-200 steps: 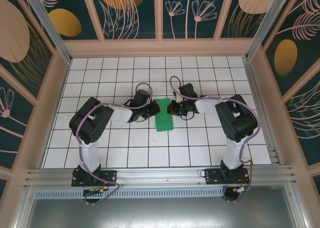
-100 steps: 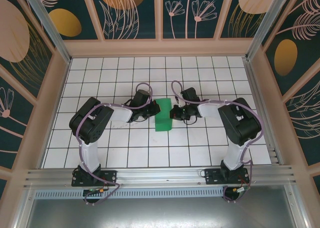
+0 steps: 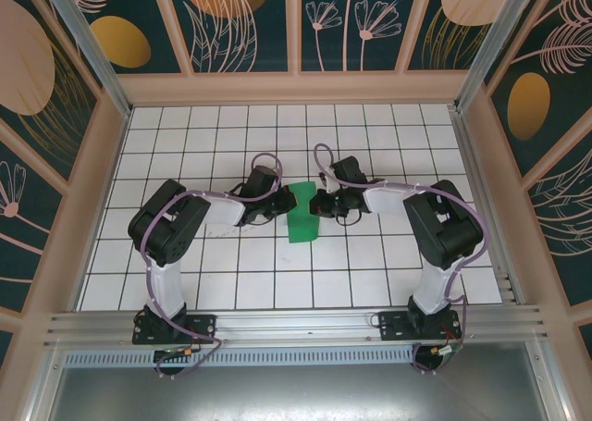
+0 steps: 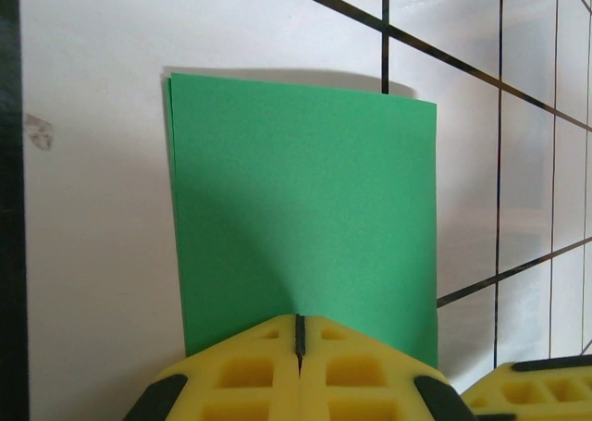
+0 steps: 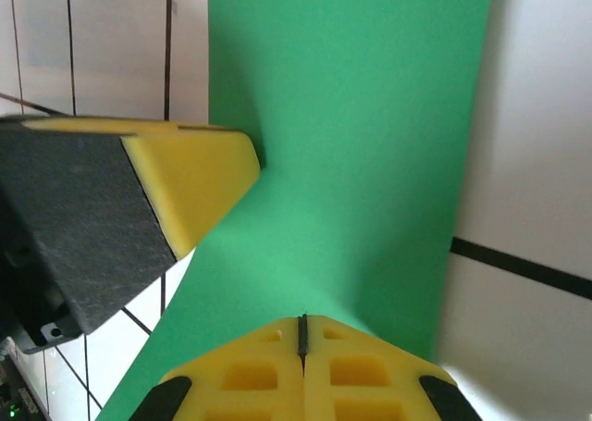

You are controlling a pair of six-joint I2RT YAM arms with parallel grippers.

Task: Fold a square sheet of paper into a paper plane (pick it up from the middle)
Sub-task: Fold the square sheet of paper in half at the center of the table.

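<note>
Black-white arms (image 3: 166, 245), lilac cables (image 3: 319, 157), yellow foam jaws.

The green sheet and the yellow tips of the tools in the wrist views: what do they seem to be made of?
The bright green folded sheet looks like thin matt paper: no gloss, two fine layers at one edge, a soft bend. The blocky yellow pads look like moulded foam or soft rubber, matt, with square pockets; which one, I cannot tell.
</note>
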